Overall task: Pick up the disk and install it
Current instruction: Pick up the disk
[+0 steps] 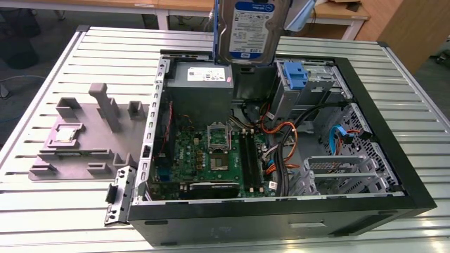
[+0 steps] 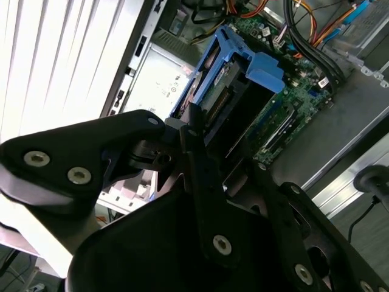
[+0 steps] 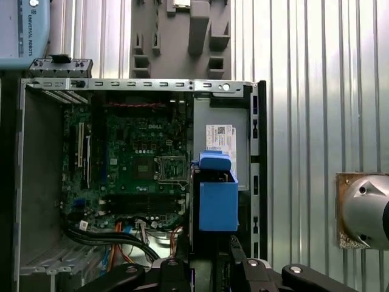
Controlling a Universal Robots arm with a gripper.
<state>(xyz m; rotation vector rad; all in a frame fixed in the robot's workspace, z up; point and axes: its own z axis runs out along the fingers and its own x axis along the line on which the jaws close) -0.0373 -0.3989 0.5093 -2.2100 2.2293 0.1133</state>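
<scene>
1. The end effector (image 2: 193, 125) has its fingers pressed onto one end of the disk (image 2: 234, 79), pinching it. The rest of the disk, with its blue carrier, projects free beyond them.
2. The disk is in the air and touches nothing else. In the exterior view it hangs upright, label toward the camera, above the far end of the open case (image 1: 385, 132) and over the power supply (image 1: 200, 95).
3. The step in hand, as I judge it, is carrying the disk to its seat. The likely seat is the metal bay (image 1: 322, 79) with the blue bracket (image 1: 298, 74), just toward the exterior view's right of the disk and lower down.
4. The grip is at one end only, so the free length acts as a lever. Travel slowly and avoid sharp wrist turns, or the disk may pivot between the fingers.
5. Hold height until the disk is over the bay. The case wall and the power supply are the nearest things it could clip.
6. The cables (image 1: 281, 132) run close beside the bay and could snag a carrier corner. Approach from the open side, not across them.
7. Square the carrier's edges to the bay opening before any descent. I cannot tell which way the opening faces.
</scene>
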